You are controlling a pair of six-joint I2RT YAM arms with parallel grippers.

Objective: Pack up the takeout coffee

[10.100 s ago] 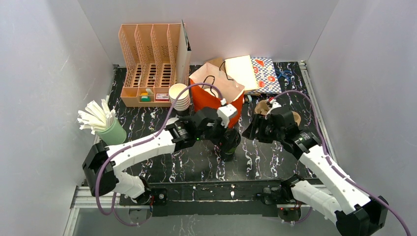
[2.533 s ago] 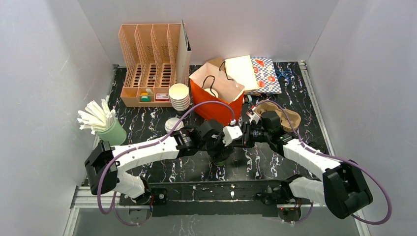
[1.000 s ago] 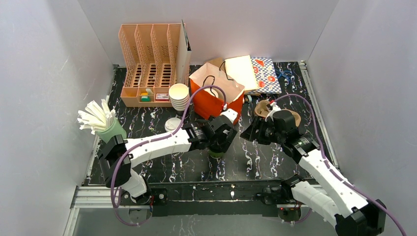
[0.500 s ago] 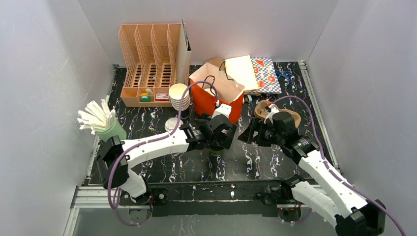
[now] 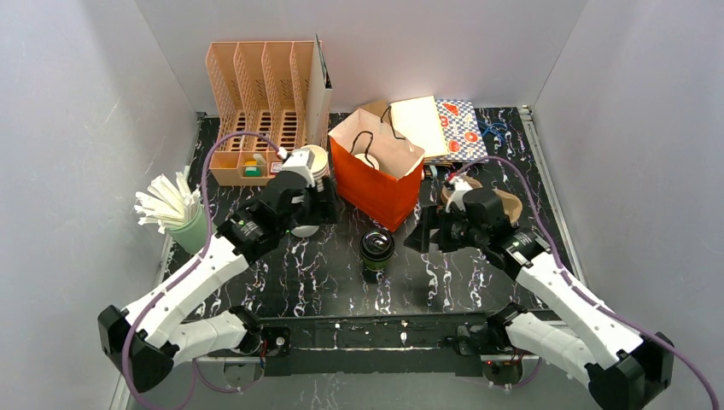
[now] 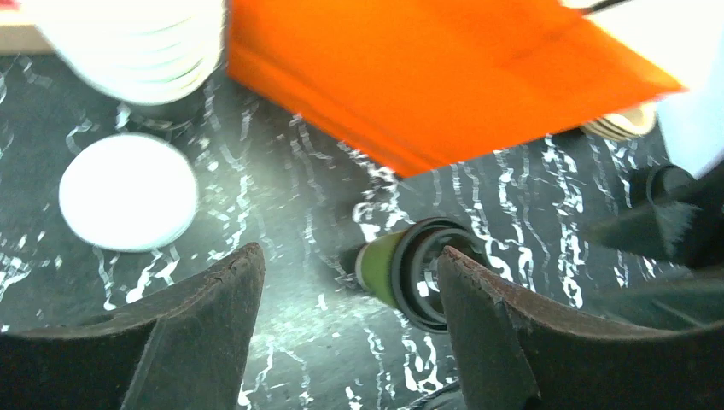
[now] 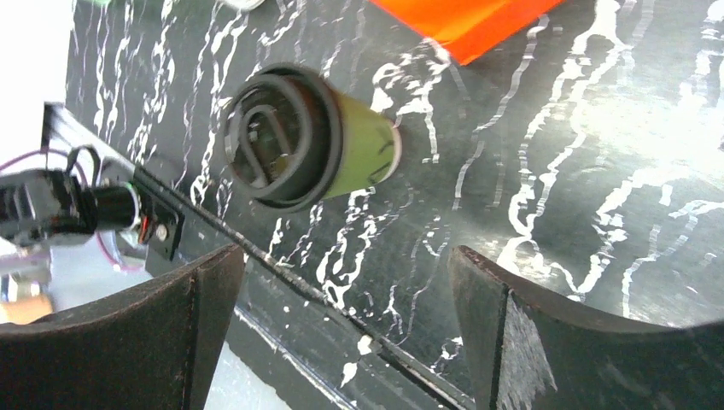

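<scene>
Takeout coffee cup, black-lidded, is noted upright on the table, just near of the orange bag, unpacked.

Left wrist view: left gripper is spread and empty, away from the cup.

Right wrist view: right gripper is spread and empty.

Grasping and bagging are judged outstanding.

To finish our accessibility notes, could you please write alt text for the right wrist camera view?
A small green cup with a black lid stands alone on the dark marbled table, ahead of the right gripper, whose two dark fingers are spread wide and hold nothing. A corner of the orange paper bag shows at the top edge.
</scene>
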